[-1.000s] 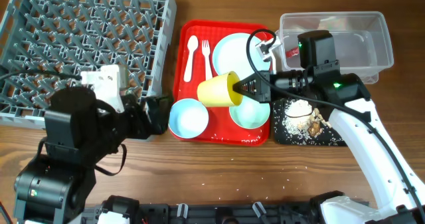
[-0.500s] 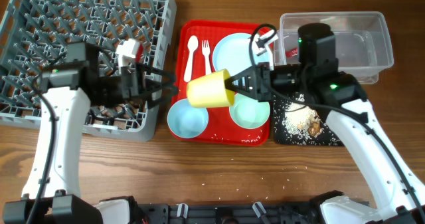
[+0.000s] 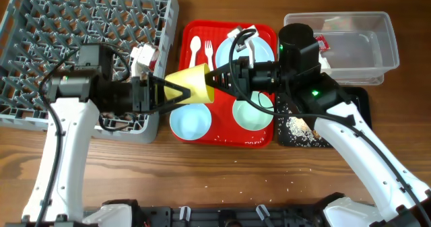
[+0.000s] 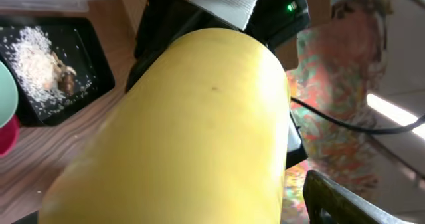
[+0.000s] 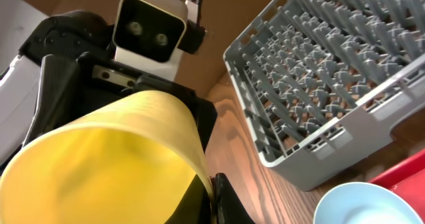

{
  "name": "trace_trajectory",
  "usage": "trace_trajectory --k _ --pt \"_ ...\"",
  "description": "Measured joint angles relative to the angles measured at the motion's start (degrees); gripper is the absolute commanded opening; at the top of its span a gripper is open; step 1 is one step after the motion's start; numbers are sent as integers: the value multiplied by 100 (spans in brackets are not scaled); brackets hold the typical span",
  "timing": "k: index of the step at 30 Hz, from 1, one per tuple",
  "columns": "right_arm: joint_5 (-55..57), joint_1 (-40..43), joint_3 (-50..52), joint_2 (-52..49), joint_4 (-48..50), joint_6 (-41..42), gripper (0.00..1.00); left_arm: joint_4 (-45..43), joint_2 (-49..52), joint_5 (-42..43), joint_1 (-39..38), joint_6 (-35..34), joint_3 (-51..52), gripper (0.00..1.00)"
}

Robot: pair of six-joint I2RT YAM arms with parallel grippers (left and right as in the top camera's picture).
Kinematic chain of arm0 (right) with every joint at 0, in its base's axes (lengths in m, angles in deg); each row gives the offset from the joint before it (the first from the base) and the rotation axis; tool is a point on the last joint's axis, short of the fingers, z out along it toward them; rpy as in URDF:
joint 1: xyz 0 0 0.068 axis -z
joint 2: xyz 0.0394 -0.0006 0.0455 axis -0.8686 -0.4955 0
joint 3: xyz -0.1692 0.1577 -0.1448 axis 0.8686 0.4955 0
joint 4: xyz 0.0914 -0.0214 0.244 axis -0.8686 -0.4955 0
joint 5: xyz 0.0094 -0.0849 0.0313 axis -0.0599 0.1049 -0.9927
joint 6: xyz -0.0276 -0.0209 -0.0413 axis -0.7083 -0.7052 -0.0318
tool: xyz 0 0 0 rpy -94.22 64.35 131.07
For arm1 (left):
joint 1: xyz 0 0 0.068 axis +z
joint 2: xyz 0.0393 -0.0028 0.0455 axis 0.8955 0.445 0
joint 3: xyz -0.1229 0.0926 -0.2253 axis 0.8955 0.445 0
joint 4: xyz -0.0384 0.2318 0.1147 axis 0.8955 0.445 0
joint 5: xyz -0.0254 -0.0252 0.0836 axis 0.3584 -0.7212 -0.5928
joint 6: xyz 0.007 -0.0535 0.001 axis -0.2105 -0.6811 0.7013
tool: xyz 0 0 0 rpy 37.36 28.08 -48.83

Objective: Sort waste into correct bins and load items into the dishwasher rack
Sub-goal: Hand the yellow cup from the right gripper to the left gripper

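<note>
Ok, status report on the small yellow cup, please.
Right gripper shut on small yellow cup rim. Left gripper open around its base. Cup midair beside grey-blue plastic rack. Nothing blocking.

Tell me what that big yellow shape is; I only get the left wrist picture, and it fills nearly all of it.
Observer: A yellow cup, held sideways in the air over the edge of the red tray next to the grey rack.
Visitor: What keeps it up?
Observer: The right arm: its jaws pinch the cup's rim.
Visitor: And the arm whose camera I look through?
Observer: The left arm has its jaws spread either side of the cup's base; whether they touch it, I cannot tell.
</note>
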State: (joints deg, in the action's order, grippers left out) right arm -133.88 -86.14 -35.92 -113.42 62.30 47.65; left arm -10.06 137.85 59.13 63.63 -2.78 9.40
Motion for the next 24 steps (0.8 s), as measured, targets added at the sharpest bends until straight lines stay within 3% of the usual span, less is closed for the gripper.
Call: trace_trajectory --k 11,17,18,19,20,21,24 --pt "-654 0 0 -31 -55 -57 4 -358 -173 -4 0 0 0 89" --pt "-822 0 0 -31 -46 -94 4 -332 -197 9 0 -2 0 73" --pt "-837 0 0 -31 -44 -94 8 -291 -197 -11 0 0 0 71" --pt "-837 -4 0 -31 -44 -94 27 -278 -197 -15 0 0 0 71" --pt "-835 -11 0 -31 -50 -83 66 -258 -197 -13 0 0 0 66" --pt "-833 -11 0 -33 -52 -116 74 -240 -197 -9 0 0 0 64" --pt "-835 -11 0 -33 -52 -136 84 -232 -197 7 0 -2 0 58"
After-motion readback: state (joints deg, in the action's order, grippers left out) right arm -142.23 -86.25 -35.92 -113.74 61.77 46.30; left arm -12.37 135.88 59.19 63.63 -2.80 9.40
